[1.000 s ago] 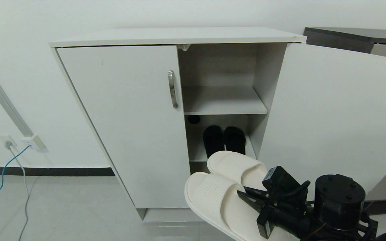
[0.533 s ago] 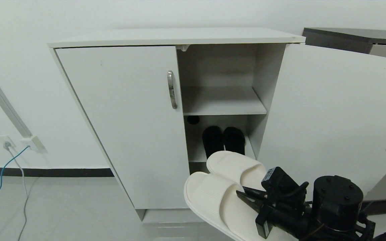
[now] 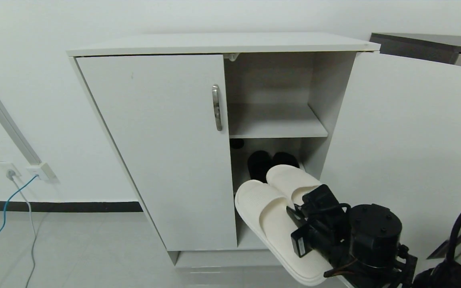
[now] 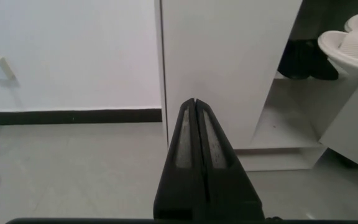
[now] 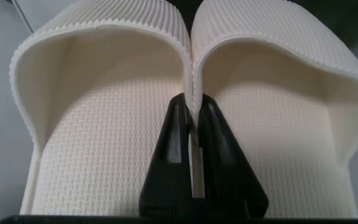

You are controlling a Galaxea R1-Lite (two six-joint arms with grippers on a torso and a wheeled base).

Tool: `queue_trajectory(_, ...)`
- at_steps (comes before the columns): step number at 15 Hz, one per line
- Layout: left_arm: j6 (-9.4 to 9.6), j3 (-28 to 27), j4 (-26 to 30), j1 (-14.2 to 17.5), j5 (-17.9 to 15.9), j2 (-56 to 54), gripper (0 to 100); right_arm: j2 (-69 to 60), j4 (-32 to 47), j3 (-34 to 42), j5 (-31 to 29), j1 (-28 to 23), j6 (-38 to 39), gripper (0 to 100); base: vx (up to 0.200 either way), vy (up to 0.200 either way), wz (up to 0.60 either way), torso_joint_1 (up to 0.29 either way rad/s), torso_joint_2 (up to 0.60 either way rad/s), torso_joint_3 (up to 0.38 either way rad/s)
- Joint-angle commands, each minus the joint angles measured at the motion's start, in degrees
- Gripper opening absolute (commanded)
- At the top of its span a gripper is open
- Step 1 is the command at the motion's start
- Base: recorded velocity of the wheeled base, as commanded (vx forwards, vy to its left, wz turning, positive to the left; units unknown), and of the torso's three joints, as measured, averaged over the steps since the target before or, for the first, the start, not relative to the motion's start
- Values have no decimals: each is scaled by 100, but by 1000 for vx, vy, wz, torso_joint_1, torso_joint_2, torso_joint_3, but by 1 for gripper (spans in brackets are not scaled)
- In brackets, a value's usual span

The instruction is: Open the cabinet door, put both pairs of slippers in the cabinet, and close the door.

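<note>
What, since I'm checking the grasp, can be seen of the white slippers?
The white slippers are a cream pair with ribbed straps and woven-looking insoles. They are held side by side, toes toward the open cabinet, in the air before its opening. The right gripper holds them, jaws shut on the straps' touching inner edges.

1. White wall, crossed by slanted grey trunking.
2. Sockets low on the wall; a blue cable hangs down.
3. Pale floor, black skirting.
4. Dark unit at the right rear.
</note>
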Motion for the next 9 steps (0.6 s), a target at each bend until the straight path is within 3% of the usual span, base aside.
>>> queue_trajectory(1, 1, 1, -3, 9, -1, 0, 0, 85, 330, -409, -653, 151, 172, 0, 0, 0, 0, 0, 0, 0)
queue_trajectory(4, 1, 1, -3, 9, -1, 0, 0, -187, 1218, -874, -1585, 529, 550, 0, 0, 0, 0, 0, 0, 0)
queue_trajectory(6, 1, 1, -3, 9, -1, 9, 0, -468, 1956, -1191, -1717, 635, 787, 0, 0, 0, 0, 0, 0, 0)
queue_trajectory(9, 1, 1, -3, 9, -1, 9, 0, -1198, 4488, -2289, -2068, 942, 1710, 0, 0, 0, 0, 0, 0, 0)
